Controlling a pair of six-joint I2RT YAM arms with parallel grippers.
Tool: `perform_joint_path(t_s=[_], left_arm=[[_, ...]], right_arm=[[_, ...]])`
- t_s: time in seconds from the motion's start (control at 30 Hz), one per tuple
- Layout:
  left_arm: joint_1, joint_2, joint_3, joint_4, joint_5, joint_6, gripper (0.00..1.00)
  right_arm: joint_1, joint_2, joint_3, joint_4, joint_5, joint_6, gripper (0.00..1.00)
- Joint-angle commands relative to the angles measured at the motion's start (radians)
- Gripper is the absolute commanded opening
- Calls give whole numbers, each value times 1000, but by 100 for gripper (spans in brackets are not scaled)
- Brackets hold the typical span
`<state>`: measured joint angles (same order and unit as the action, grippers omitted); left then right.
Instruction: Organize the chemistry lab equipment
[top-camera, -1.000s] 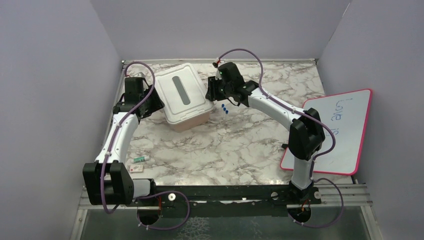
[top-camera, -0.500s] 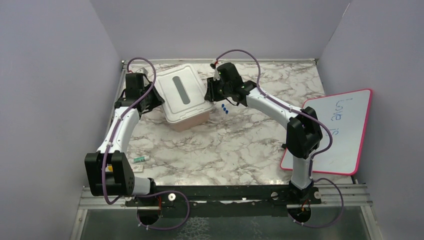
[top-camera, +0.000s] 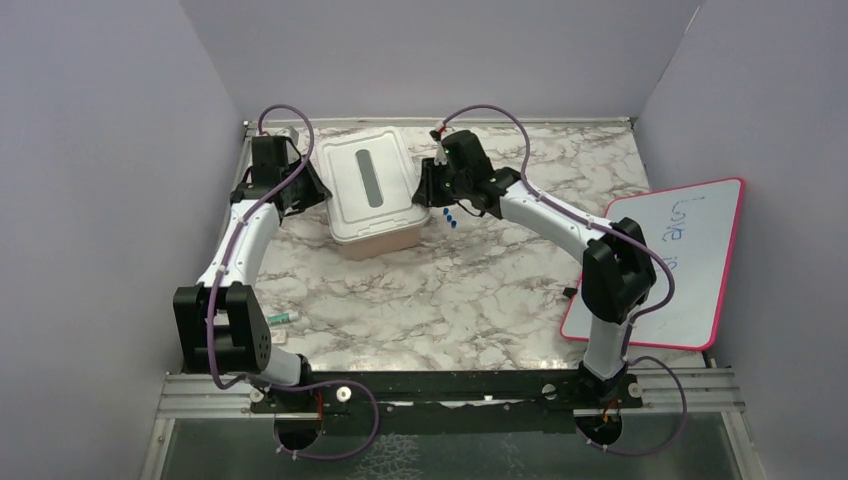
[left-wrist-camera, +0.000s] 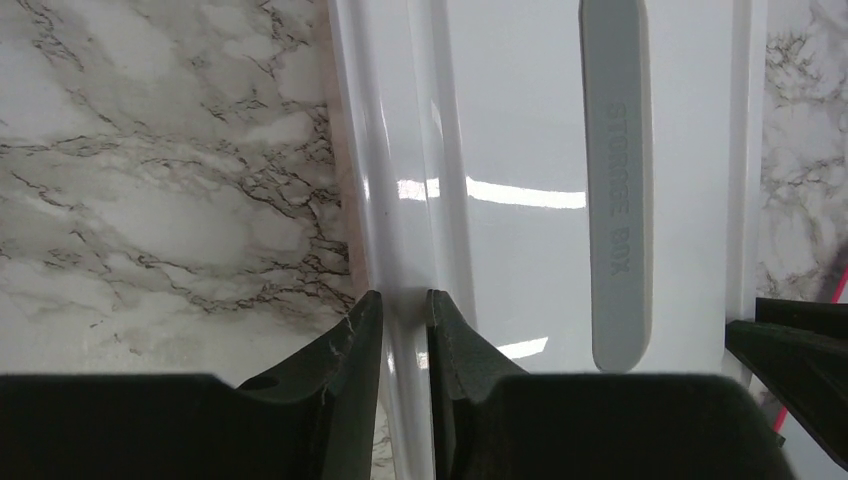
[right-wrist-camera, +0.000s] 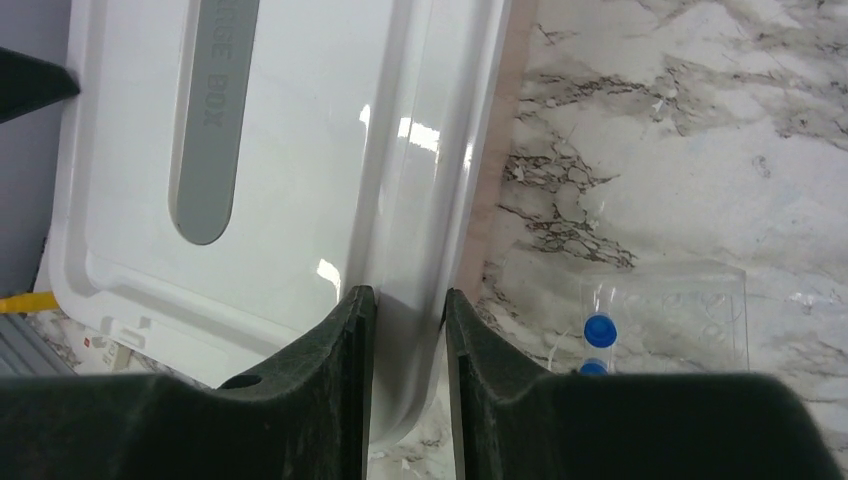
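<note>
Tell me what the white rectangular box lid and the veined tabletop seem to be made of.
White rectangular box lid: probably glossy moulded plastic, from bright reflections and embossed lettering. Veined tabletop: marble-patterned, smooth; stone or printed laminate, I cannot tell.

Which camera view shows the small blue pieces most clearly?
The right wrist view: the blue pieces are close and large there, at the edge of a clear plastic holder beside the white-lidded tub. The top external view shows them only as tiny dots. The left wrist view does not show them.
</note>
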<state>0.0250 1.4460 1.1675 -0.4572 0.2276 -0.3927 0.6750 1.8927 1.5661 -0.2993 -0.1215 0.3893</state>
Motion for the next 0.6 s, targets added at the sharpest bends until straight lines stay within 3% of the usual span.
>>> perform_joint_path(t_s=[0.0,0.07,0.17,0.27,0.43,0.57], left_arm=[[-2,81,52,-36,83,30,26],[-2,89,94,-42,72,29,29],[1,76,154,-89,-54,28,41],[7,39,215,-147,-188,47,62],[8,-80,233,-183,-316,76,80],[7,-181,195,-185,-266,88,88]], right_arm=[[25,-52,-51,-71,0,35,23],[25,-45,-8,-103,59,28,27],[23,-42,119,-196,147,15,31],[19,-72,224,-277,193,-6,38],[17,-207,198,-287,265,-34,55],[16,-338,105,-292,308,-40,58]])
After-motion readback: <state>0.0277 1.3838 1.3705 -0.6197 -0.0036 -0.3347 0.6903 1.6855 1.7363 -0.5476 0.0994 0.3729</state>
